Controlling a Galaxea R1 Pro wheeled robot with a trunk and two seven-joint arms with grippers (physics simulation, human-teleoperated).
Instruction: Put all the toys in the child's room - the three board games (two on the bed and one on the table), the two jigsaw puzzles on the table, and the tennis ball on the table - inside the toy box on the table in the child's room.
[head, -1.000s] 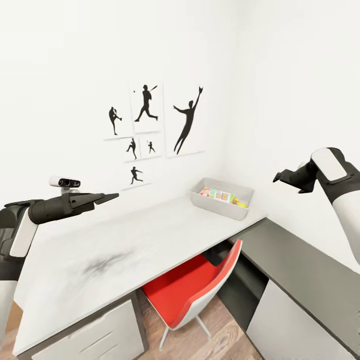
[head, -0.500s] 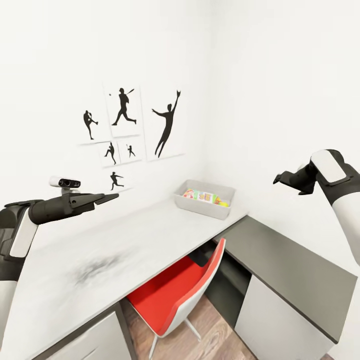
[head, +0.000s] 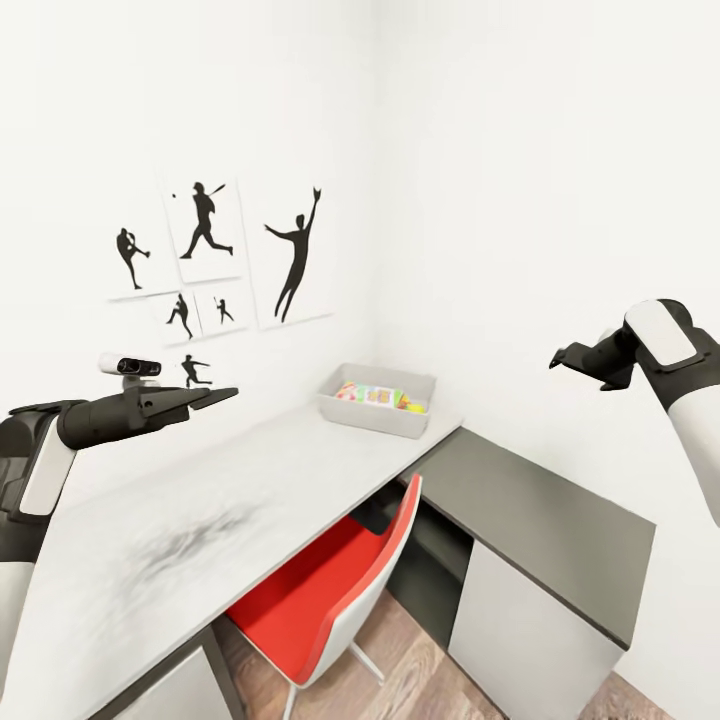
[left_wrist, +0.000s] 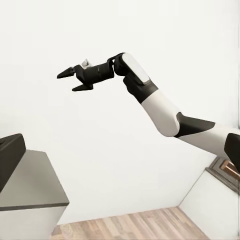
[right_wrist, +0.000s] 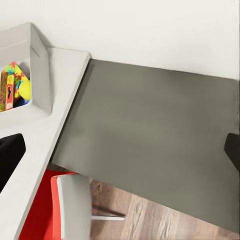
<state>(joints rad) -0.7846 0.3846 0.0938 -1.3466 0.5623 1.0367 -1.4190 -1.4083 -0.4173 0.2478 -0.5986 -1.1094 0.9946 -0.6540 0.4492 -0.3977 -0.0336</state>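
— Both pincers look unloaded to me. Left pincer (head: 205, 398) is held out level above the light top of the table (head: 250, 480), its two fingers spread wide apart with nothing between them.

— And the right one?

— Right pincer (head: 568, 357) is raised out over the dark corner section, well above it. From the left wrist camera its fingers (left_wrist: 69, 81) are spread apart on empty air, so it carries nothing either.

— Where are the toys, then?

— In the toy box (head: 378, 400), which sits at the far end of the light top, close to the room's corner and below the black silhouette pictures (head: 215, 255). Colourful things lie inside it. The right wrist camera catches a yellow-green roundish shape that I take for the tennis ball (right_wrist: 24, 90), next to multicolour jigsaw pieces (right_wrist: 14, 70) and what may be a printed game box edge. How many board games are in there I cannot tell.

— Anything loose on the table?

— None that I can make out; the top and the dark section are bare of toys, with the red chair (head: 330, 590) tucked under.

— So which step?

— My guess is it is between carries, or finished. The bed isn't in sight, so the next move calls for checking it for any remaining game, then bringing that to the box with free pincers.
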